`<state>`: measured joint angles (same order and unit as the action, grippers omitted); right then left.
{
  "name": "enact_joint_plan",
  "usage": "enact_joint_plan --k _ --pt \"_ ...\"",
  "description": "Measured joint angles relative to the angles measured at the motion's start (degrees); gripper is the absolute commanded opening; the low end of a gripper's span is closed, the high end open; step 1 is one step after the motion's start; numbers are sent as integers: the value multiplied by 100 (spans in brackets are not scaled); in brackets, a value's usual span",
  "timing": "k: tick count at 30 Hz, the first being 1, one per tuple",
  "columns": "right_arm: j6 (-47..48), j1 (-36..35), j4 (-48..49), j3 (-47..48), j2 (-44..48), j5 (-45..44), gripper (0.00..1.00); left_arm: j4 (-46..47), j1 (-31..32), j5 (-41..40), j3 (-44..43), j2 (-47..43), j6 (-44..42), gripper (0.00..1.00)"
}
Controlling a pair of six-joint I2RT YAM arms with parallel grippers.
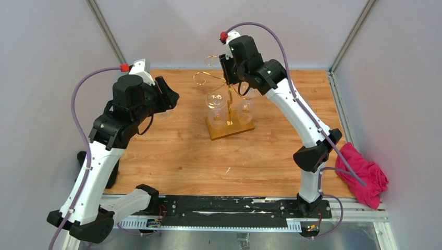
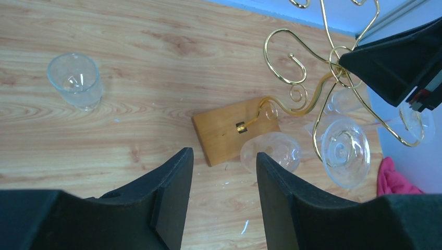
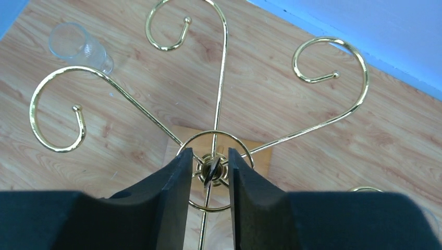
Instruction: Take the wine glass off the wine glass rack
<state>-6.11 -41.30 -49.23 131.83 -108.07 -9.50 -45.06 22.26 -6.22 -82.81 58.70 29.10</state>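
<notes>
R tool (image 3: pixel 207 159) open at top hub of gold scroll-armed rack (image 2: pixel 219 133), wood base; L tool (image 2: pixel 223 162) open, empty.

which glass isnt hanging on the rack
The lone glass on the table, far left of the rack in the left wrist view; the other glasses hang from its gold arms.

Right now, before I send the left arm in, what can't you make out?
- Top view: the loose glass on the table seems covered by the left arm.
- Right wrist: whether the right end effector touches the wine glass rack at its hub; its fingers hide the hanging glasses.
- Left wrist: the far hanging glass is partly covered by the right end effector.
</notes>
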Motion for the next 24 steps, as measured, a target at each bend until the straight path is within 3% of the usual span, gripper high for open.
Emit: enact_joint_plan --k 3,8,16,19,24 --pt "-33 4 164 -4 74 46 48 33 0 7 31 9 2 53" --pt "-35 7 463 -361 667 33 48 79 0 59 96 20 2 54" --pt "-293 273 981 -2232 3110 -90 51 144 0 157 184 31 22 60" --pt "-671 732 1209 -2990 4050 348 53 238 0 286 227 31 46 60" --pt "-1591 1751 1725 -4181 4992 1941 52 455 0 590 293 35 155 60"
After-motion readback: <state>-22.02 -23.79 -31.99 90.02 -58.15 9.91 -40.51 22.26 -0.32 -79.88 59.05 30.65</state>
